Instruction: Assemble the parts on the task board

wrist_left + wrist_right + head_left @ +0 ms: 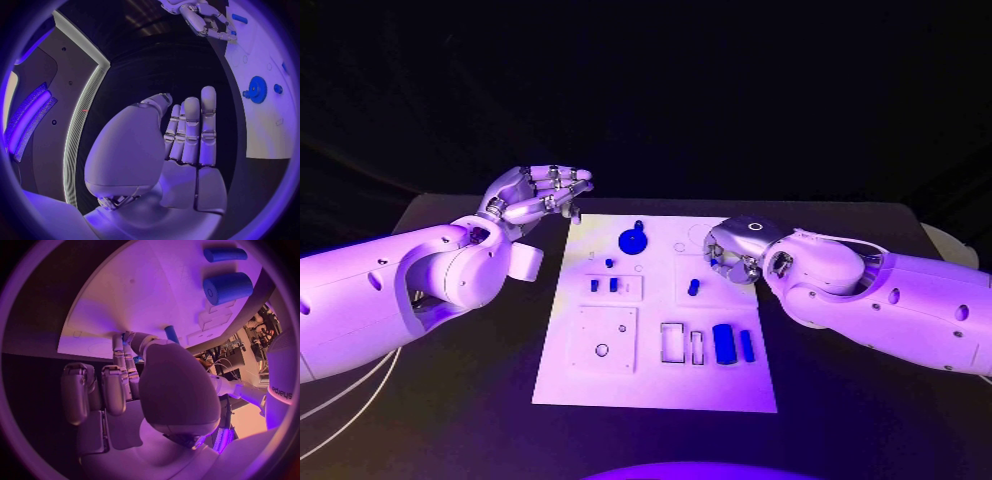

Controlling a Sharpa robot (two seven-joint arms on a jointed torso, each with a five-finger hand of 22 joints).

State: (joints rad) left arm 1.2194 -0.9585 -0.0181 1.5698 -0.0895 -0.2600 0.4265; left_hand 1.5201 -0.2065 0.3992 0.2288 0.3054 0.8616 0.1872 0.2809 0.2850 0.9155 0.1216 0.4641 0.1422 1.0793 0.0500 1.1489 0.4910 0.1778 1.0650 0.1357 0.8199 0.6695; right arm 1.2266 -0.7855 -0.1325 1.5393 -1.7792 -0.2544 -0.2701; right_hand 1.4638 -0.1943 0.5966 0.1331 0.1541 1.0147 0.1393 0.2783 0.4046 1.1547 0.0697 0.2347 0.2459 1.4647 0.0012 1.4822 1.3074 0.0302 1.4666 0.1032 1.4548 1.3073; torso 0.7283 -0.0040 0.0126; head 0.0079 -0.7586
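The white task board (661, 375) lies in the middle of the black table. On it lie a blue gear (633, 241), small blue pegs (604, 285), one more peg (692, 287) and two blue cylinders (723, 343). My left hand (538, 195) hovers off the board's far left corner; its fingers (190, 130) are partly bent and hold nothing. My right hand (737, 250) reaches down over the board's right side. Its thumb and fingertips (119, 342) are closing above the board (144, 295) beside a blue peg (170, 332); whether they pinch anything is hidden. The cylinders (226, 287) lie nearer to me.
The board has empty rectangular slots (672, 342) and a square plate with a small ring (606, 340). The left wrist view shows the gear (257, 90) and my right hand (203, 20) across the board. White cables (343, 400) hang at the table's near left.
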